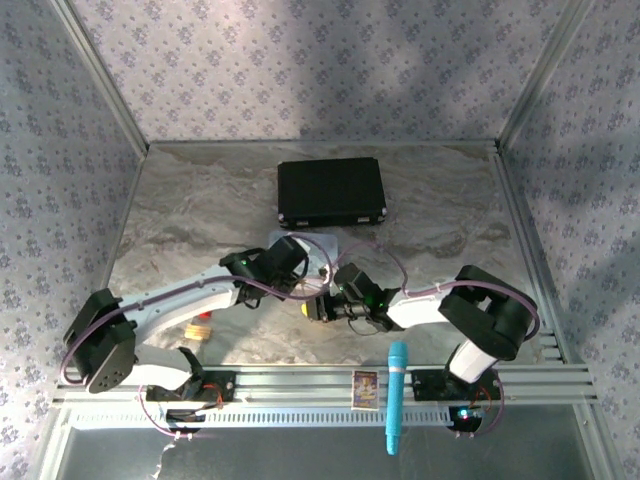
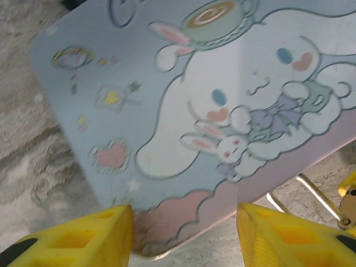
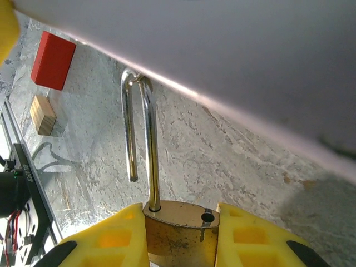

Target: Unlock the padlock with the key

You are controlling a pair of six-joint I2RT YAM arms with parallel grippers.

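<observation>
Padlock clamped in right end effector; shackle's free leg out of its hole, unlocking looks done. Left end effector released above tin.

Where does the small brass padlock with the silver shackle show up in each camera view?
Right wrist: brass padlock bottom centre, held in the right gripper.
Left wrist: shackle at lower right, beside the pastel cartoon tin.
Top external: too small to make out.
Shared landmark: the tin.

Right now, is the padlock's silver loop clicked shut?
No, one end of the silver loop hangs free, out of the brass body of the padlock, which the right pincer grips.
</observation>
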